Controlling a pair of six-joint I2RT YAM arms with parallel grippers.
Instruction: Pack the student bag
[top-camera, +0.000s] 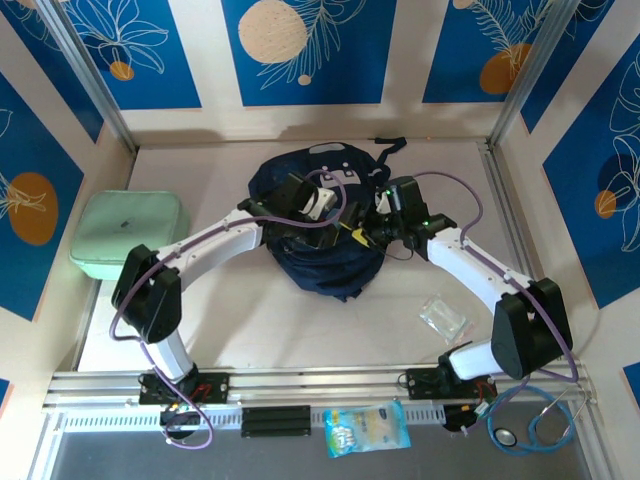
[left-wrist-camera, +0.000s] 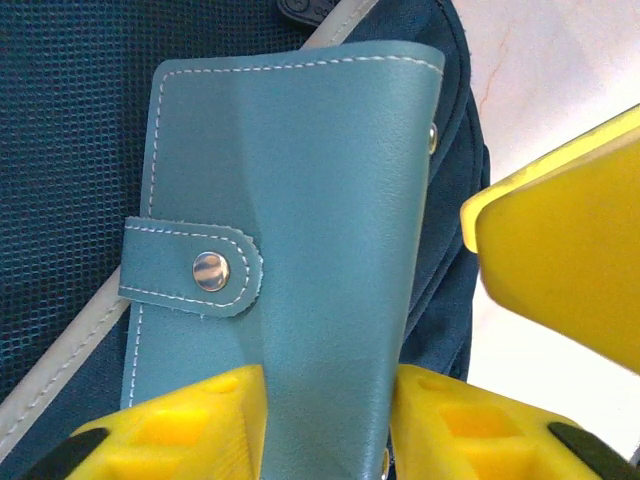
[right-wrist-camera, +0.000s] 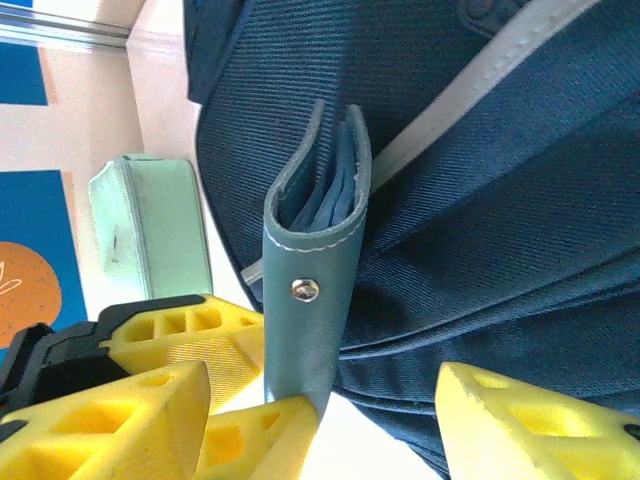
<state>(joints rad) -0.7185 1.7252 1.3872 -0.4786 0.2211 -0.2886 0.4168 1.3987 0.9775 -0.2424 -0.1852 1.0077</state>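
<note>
My left jaws are flanking the teal wallet (left-wrist-camera: 300, 180), grip undeterminable, its length running up-frame across the student bag (left-wrist-camera: 70, 130); my right jaws are part open at the wallet's folded edge.

The teal stitched leather wallet (left-wrist-camera: 300, 200) runs off the bottom edge between the yellow fingers (left-wrist-camera: 190, 425) of my left gripper (left-wrist-camera: 328, 425), so I cannot tell whether they pinch it. A finger (left-wrist-camera: 570, 260) of my right gripper (top-camera: 372, 232) is blurred and cut by the right edge. From above, my arms cover the middle of the large dark navy fabric backpack (top-camera: 330, 275). The small clear plastic packet (top-camera: 443, 318) is too small to tell its contents.
</note>
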